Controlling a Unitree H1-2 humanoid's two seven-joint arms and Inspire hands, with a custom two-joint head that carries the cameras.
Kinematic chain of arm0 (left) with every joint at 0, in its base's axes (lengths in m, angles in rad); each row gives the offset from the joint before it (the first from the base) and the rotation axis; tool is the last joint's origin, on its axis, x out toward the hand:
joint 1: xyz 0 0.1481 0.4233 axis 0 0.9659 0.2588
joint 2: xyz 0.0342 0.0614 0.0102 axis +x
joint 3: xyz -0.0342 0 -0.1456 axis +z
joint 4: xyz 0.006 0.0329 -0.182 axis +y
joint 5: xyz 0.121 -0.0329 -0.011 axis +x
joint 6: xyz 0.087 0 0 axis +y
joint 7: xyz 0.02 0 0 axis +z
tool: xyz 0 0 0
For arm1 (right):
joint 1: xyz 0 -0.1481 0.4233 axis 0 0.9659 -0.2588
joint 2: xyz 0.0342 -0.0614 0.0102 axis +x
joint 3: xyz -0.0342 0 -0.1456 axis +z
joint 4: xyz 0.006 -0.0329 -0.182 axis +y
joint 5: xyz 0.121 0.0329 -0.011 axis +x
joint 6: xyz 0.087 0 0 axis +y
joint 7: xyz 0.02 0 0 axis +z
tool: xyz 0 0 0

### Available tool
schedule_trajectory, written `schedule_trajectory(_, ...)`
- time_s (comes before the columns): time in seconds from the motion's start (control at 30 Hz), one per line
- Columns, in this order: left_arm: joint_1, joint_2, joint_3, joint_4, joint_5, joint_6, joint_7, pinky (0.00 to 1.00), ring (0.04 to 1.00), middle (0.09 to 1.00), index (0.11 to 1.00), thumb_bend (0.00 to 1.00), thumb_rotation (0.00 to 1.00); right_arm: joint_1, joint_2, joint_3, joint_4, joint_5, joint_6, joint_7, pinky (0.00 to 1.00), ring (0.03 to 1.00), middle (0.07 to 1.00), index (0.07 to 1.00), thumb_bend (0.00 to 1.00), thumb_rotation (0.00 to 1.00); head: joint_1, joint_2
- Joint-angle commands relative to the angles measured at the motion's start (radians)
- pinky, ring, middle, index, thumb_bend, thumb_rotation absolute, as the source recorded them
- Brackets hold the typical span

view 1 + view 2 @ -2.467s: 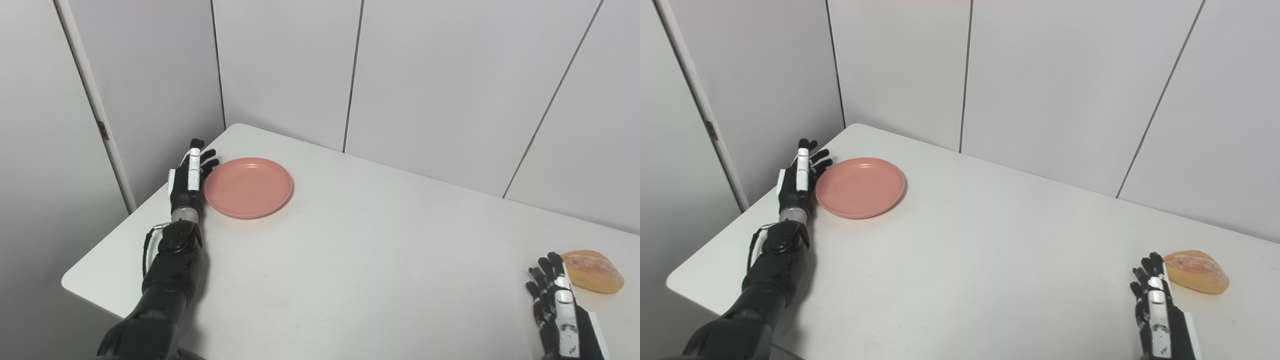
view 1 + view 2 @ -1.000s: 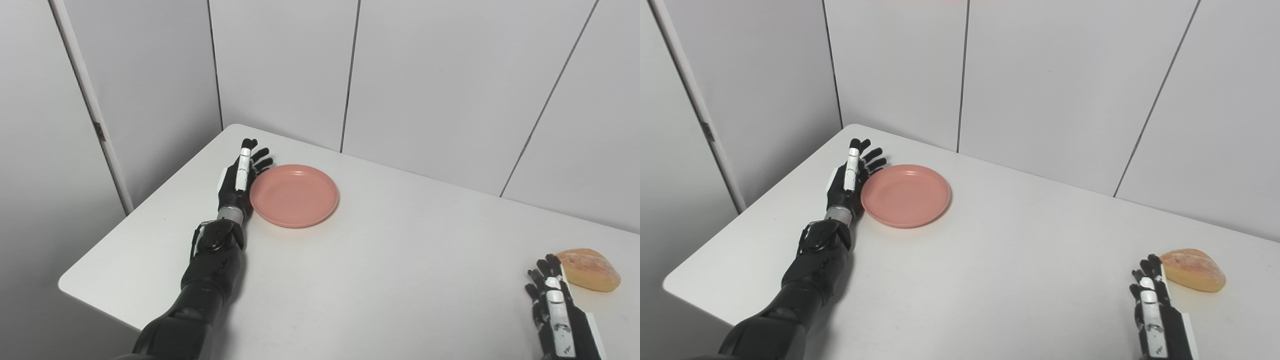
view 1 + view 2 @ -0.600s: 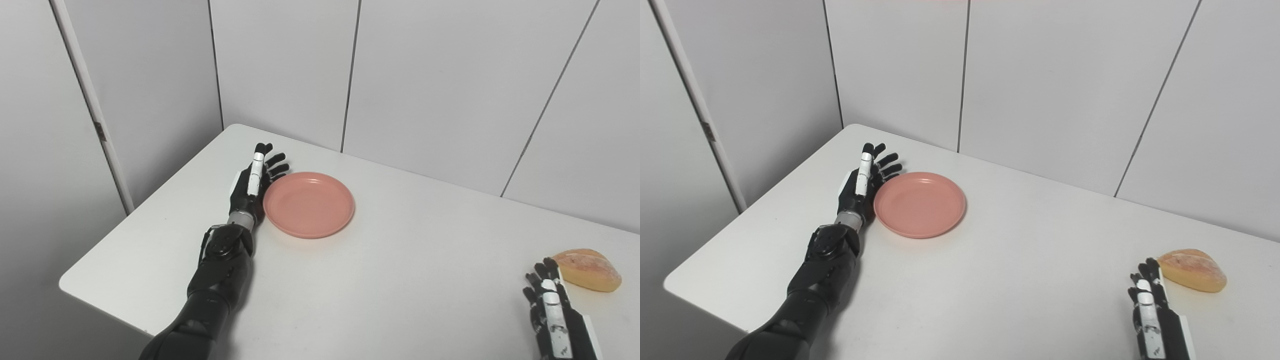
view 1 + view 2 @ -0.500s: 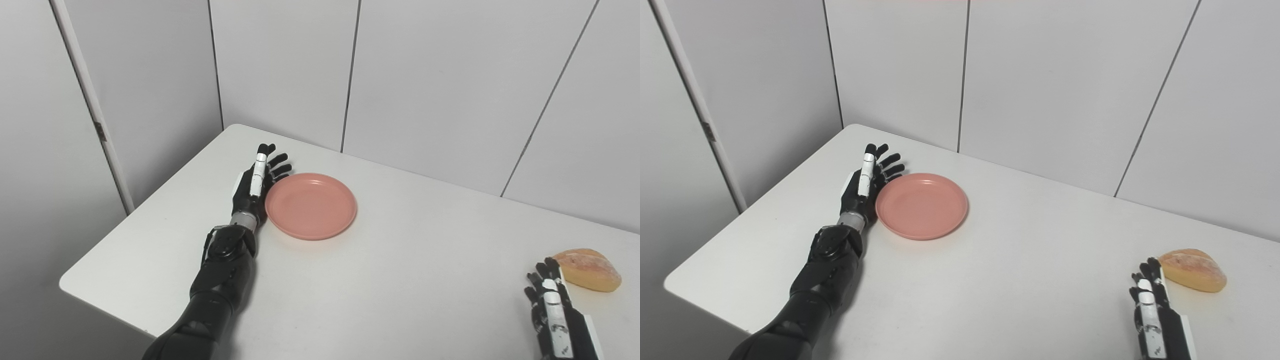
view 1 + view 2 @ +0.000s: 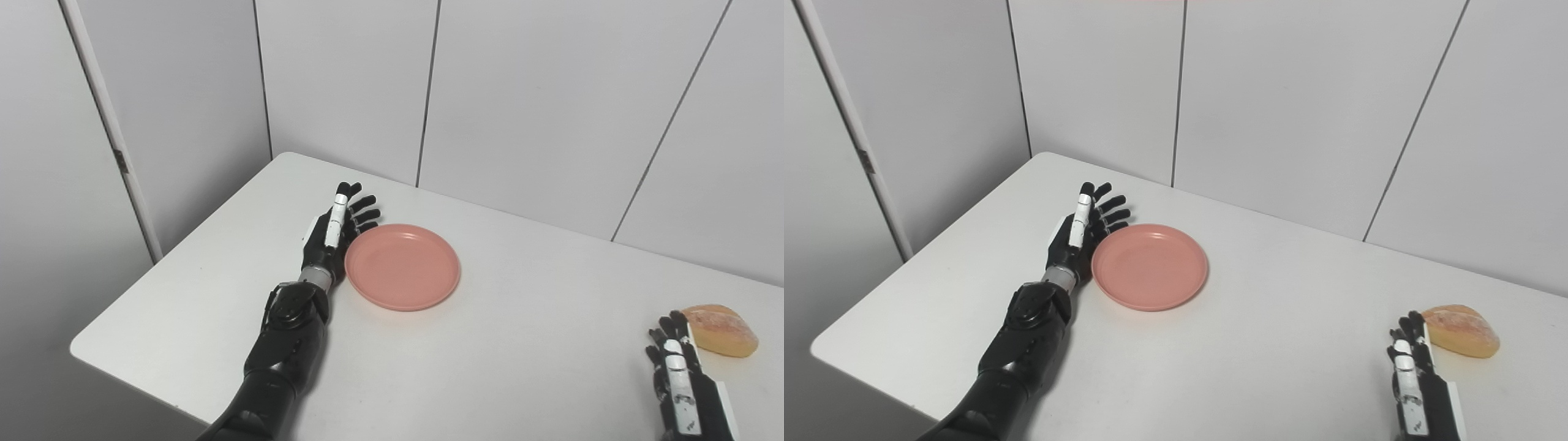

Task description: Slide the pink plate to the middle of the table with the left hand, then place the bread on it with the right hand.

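Your left hand (image 5: 334,231), fingers spread and holding nothing, presses the pink plate's (image 5: 402,267) left rim; right hand (image 5: 677,370), likewise empty, rests beside the bread (image 5: 719,331).

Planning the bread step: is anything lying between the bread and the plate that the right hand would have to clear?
Nothing visible. Only bare table lies between the bread and the plate. The right hand sits open just left of the bread; the left hand stands at the plate's left side.
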Motion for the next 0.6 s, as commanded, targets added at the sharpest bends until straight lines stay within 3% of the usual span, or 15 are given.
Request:
schedule_trajectory(0.0, -0.029, 0.008, -0.005, -0.046, 0.004, 0.006, -0.011, 0.76, 0.766, 0.821, 0.883, 0.82, 0.92, -0.030, 0.002, -0.007, -0.015, 0.008, -0.056, 0.003, 1.00, 0.988, 0.988, 1.000, 0.63, 0.83, 0.001, 0.001)
schedule_trajectory(0.2, -0.018, 0.000, -0.012, -0.083, 0.003, 0.032, -0.010, 0.78, 0.766, 0.825, 0.881, 0.80, 0.92, -0.025, 0.008, 0.000, -0.049, 0.011, -0.008, 0.002, 1.00, 0.997, 0.997, 1.000, 0.63, 0.82, -0.040, 0.028)
schedule_trajectory(0.57, 0.002, -0.003, -0.032, -0.142, 0.005, 0.064, -0.026, 0.81, 0.785, 0.823, 0.872, 0.81, 0.92, -0.039, 0.038, 0.009, -0.053, -0.004, 0.009, -0.022, 1.00, 0.993, 0.998, 1.000, 0.66, 0.81, -0.132, 0.062)
